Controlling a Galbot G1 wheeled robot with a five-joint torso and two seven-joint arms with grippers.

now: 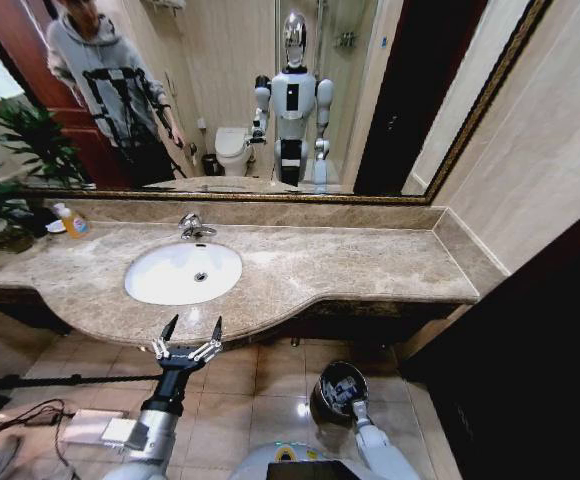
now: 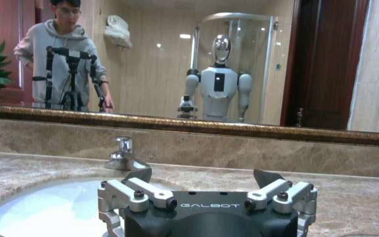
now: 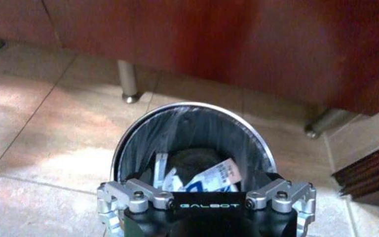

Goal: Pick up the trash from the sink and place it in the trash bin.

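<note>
Sink cut off by frame edge and left gripper body. Right gripper fingertips hard to make out against dark inside of trash bin; gripper open. Printed items just beyond it too blurred to identify.

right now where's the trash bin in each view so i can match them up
head view: trash bin at lower right, on the floor below the counter, under the right hand.
left wrist view: faces the sink and mirror instead.
right wrist view: trash bin in the middle, seen from above.
shared landmark: the right hand over the bin's mouth.
</note>
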